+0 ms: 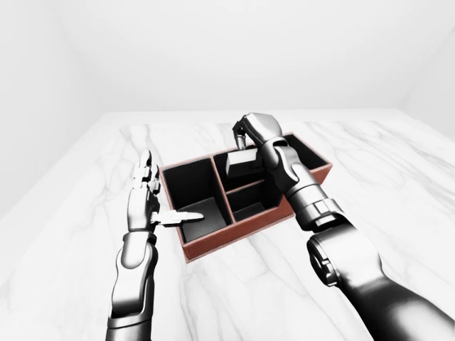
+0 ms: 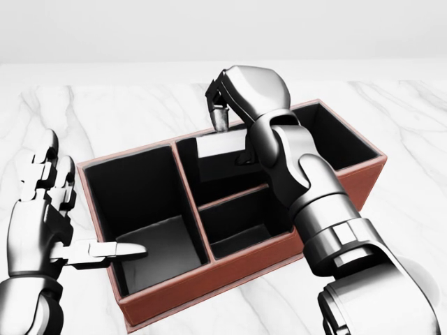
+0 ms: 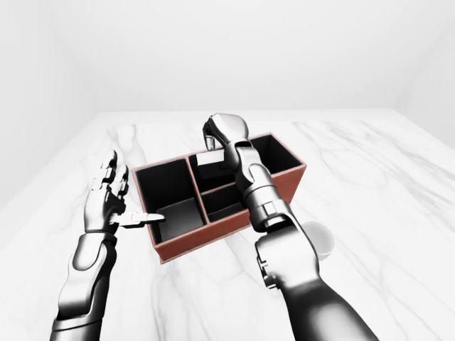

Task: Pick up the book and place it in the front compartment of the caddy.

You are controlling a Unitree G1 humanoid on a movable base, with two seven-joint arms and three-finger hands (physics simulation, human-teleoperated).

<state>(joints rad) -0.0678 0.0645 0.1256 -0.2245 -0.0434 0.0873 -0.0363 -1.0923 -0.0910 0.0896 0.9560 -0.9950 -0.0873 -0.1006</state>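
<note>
While your right hand [image 2: 225,105] pinches the book [image 2: 220,156] over the caddy [image 2: 234,269]'s far middle compartment, it could drop there; your left hand [image 2: 43,220] stands open.

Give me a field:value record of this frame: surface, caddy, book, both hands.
surface: white marble tabletop
caddy: reddish-brown rectangular caddy with black-lined compartments
book: small grey block-shaped book, over the middle compartment nearer the head view's top
right hand: right hand grips the book from above
left hand: left hand open beside the caddy, one finger reaching over its left rim
other: white round object partly hidden by the right arm
</note>
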